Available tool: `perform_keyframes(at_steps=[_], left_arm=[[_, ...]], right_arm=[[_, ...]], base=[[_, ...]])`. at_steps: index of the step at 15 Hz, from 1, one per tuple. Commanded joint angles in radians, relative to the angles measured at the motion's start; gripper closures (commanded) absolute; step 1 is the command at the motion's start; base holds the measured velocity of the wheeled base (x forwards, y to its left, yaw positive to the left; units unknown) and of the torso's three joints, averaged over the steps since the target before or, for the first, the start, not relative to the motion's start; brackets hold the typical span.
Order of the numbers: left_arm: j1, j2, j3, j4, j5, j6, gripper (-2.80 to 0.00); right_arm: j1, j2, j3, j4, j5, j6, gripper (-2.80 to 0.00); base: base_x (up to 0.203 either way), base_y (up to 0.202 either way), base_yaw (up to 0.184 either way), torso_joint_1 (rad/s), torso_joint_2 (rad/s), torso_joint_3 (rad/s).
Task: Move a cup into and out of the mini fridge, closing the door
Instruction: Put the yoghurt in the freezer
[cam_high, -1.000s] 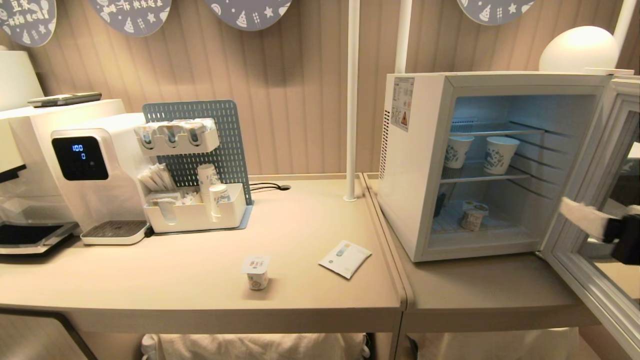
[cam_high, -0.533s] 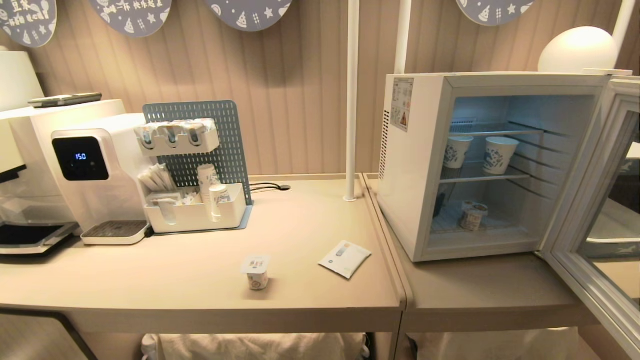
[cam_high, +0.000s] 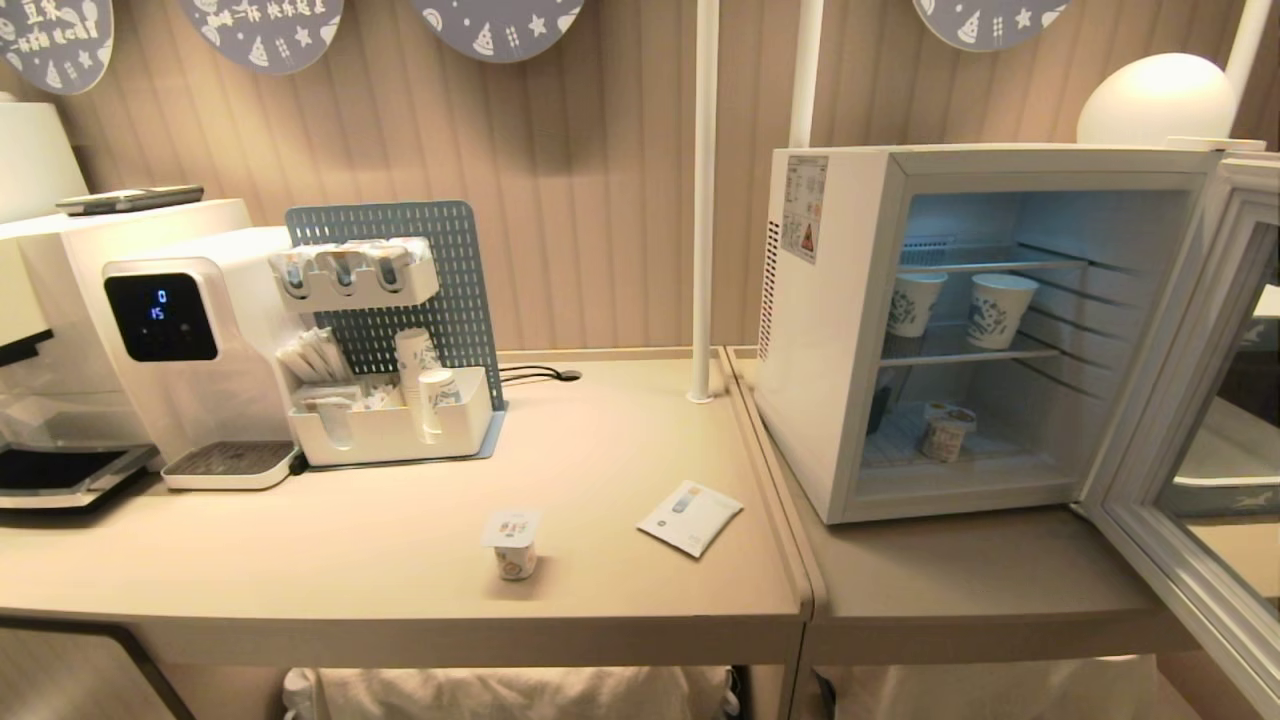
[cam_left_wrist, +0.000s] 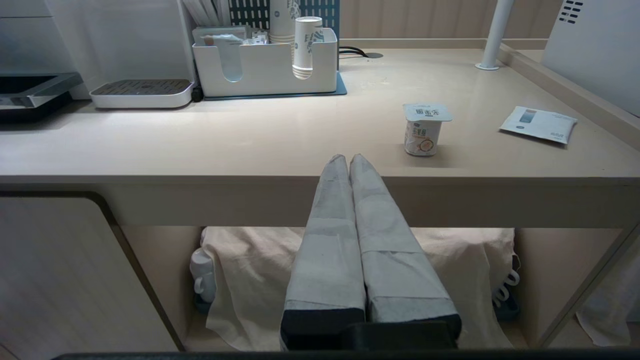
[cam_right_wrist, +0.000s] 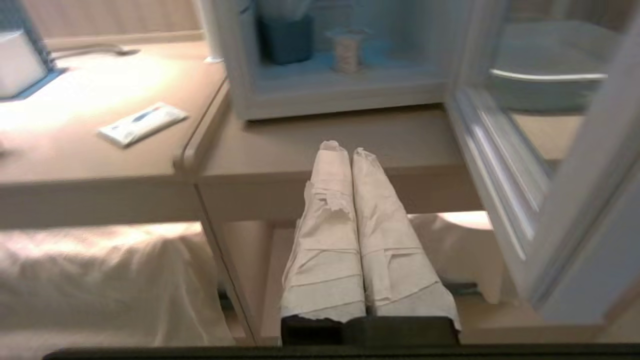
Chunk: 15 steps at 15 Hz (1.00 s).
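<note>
Having left head view, right pincer (cam_right_wrist: 350, 150) closed, seemingly empty; door (cam_high: 1190, 420) open.

water dispenser (cam_high: 175, 350): far on the left gripper's side, black screen lit | white organiser (cam_left_wrist: 265, 62) with paper-cup stack (cam_left_wrist: 306, 47): well ahead of left fingertips, on the desk (cam_high: 400, 560) | flat sachet (cam_right_wrist: 142, 123): ahead and left of right fingertips | dome lamp (cam_high: 1158, 98): high, far ahead | cloth (cam_left_wrist: 250, 280): under the desk
</note>
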Motion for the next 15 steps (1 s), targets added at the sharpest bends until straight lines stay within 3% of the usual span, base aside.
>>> perform_keyframes(at_steps=[1,13,15], left_arm=[[0.0,0.0,0.002,-0.001,0.0,0.0,0.0],[0.0,0.0,0.003,-0.001,0.0,0.001,0.0],[0.0,0.0,0.002,0.0,0.0,0.001,0.0]], right_arm=[[-0.001,-0.011,0.031,-0.009,0.037,-0.057,0.0],[-0.001,-0.011,0.027,0.001,0.041,-0.058,0.0],[-0.001,-0.011,0.027,0.001,0.041,-0.058,0.0]], base=[[0.0,0.0,0.0,0.0,0.0,0.0],[0.0,0.0,0.0,0.0,0.0,0.0],[0.002,0.106,0.0,0.001,0.0,0.002]])
